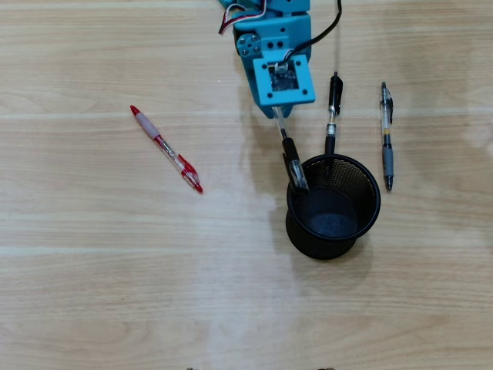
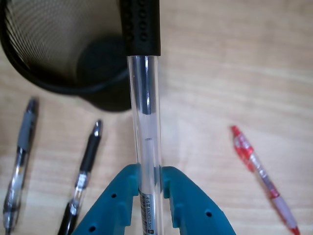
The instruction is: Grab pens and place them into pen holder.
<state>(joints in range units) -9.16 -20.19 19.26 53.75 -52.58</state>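
While clamped on a clear pen [image 2: 145,147], the hand [image 2: 149,181] (teal) above the mesh holder's [image 1: 362,223] rim.

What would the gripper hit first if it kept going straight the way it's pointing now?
The gripper points along the clear pen it holds, toward the black mesh pen holder. Going straight on, the pen's tip would probably enter the holder's opening or meet its near rim first, though depth is hard to judge.

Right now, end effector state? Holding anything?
End effector: closed on a clear-barrel pen with a black grip, its far end over the rim of the black mesh pen holder.
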